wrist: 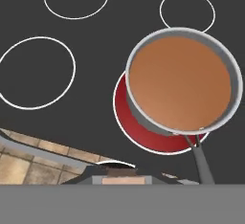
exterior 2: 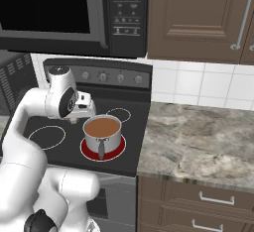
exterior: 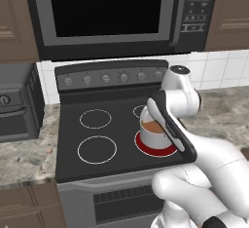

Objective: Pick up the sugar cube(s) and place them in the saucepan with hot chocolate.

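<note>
Operator: How many of each thing are there?

Spotter: You have one saucepan point(exterior 2: 114, 139) and four burner rings on the stovetop point(exterior: 121, 124). Three rings are thin white outlines. The fourth, the red burner point(wrist: 143, 129), is a solid disc under the pan. You can count one sugar cube point(wrist: 123, 181) for certain. A tiny tan speck point(exterior: 48, 150) also lies on the counter point(exterior: 29, 159) left of the stove, too small for you to identify.

Operator: What are they made of, and what shape?

Spotter: The saucepan point(wrist: 231, 74) is round, silvery metal with straight walls. It is filled nearly to the rim with smooth, matte brown liquid. One long, thin dark handle point(wrist: 203, 163) sticks out from its side. The stovetop is flat, dark and smooth, and the counter beside it is mottled grey-brown stone. The cube is a small pale-tan block with flat faces.

Operator: What about the gripper?

Spotter: Your gripper point(wrist: 122, 175) is closed down to a narrow gap, and the cube is pinched between its tips. In the right base view the gripper point(exterior 2: 74, 119) hangs above the stovetop, just beside the pan's rim on the side away from the stone counter, and it is not touching the pan. The saucepan point(exterior: 151, 139) sits on the red front burner.
</note>
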